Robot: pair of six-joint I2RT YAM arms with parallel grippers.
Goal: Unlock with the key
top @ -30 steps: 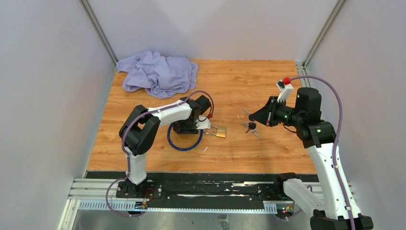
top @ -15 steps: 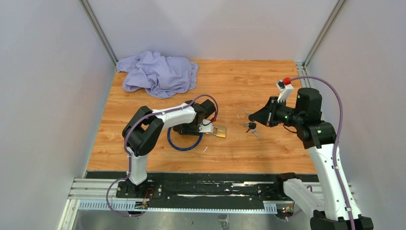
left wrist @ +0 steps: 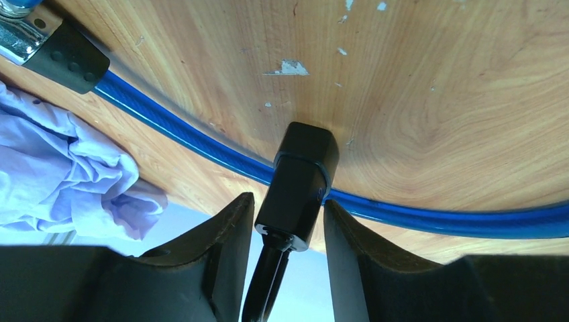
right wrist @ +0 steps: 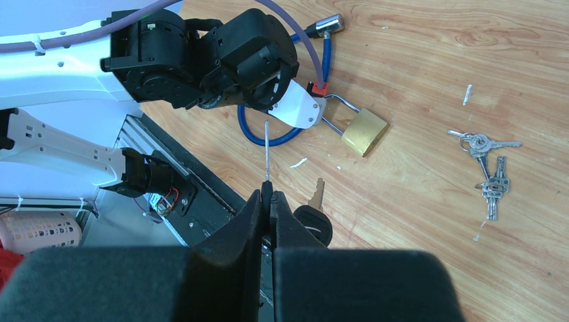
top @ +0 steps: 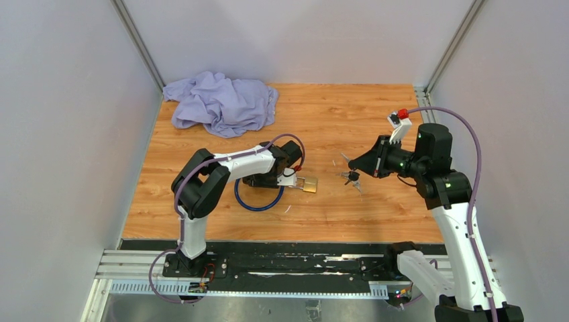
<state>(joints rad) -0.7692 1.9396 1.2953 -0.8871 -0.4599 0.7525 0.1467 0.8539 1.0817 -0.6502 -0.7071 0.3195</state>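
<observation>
My left gripper (top: 266, 180) (left wrist: 288, 204) is low on the table, jaws closing around the black lock head (left wrist: 298, 174) of the blue cable lock (top: 257, 200) (left wrist: 429, 216). A brass padlock (top: 309, 184) (right wrist: 364, 131) lies just right of it, its shackle towards the left gripper. My right gripper (top: 355, 165) (right wrist: 269, 195) hovers above the table right of the padlock, shut on a key whose thin blade (right wrist: 266, 153) points towards the left arm. A second black-headed key (right wrist: 313, 223) hangs beside the fingers.
A loose bunch of silver keys (right wrist: 487, 168) lies on the wooden table (top: 335, 114) right of the padlock. A crumpled lilac cloth (top: 221, 102) (left wrist: 60, 174) sits at the back left. Grey walls enclose the table; a black rail (top: 282, 263) runs along the near edge.
The left arm has shifted slightly right, its wrist closing in over the cable lock beside the padlock. The right arm and its key have stayed still.
</observation>
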